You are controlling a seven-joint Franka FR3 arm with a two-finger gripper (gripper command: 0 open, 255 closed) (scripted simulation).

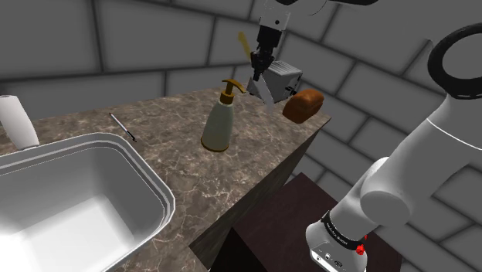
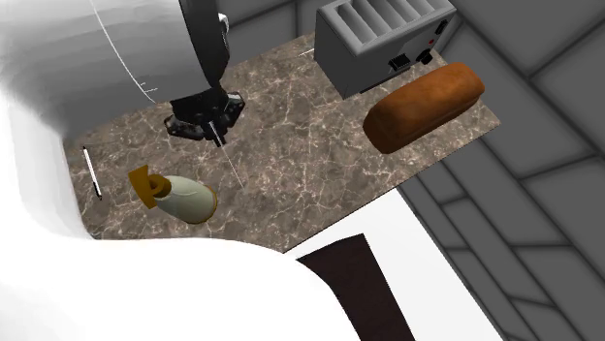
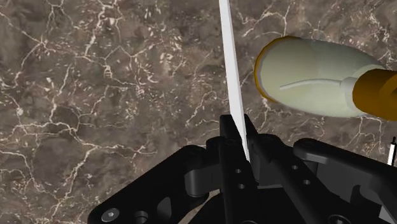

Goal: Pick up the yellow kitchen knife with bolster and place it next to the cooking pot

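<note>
In the shoulder view the gripper (image 1: 258, 63) hung high over the counter (image 1: 178, 166), clenched on the knife (image 1: 243, 42), whose yellow handle stuck up past the fingers on the view's left. The pick looked done and the carry was the step in hand. Counted here: one knife, one bottle (image 1: 218, 117) below the gripper, one toaster (image 1: 283, 77), one loaf (image 1: 303, 105) just beside the toaster, one cooking pot, one roll (image 1: 16, 120) and one thin utensil (image 1: 122, 126) lying near the pot.

In the second exterior view, looking down, the gripper (image 2: 209, 124) stood over the middle of the counter (image 2: 310, 145), and the knife (image 2: 229, 161) showed as a thin pale line running from the jaws toward the view's bottom. The bottle (image 2: 181, 196) was near the blade, apart from it. One toaster (image 2: 378, 44), one loaf (image 2: 424, 105) and one utensil (image 2: 92, 172) matched the count.

In the wrist view the gripper (image 3: 236, 135) had its fingers (image 3: 224, 130) pressed on the knife (image 3: 231, 70) at the blade's near end, the blade pointing away over the counter (image 3: 102, 95), with the bottle (image 3: 305, 81) beside it.

The next move, as I judge it, called for carrying the knife to the pot, clear of the bottle, and lowering it flat before letting go.
</note>
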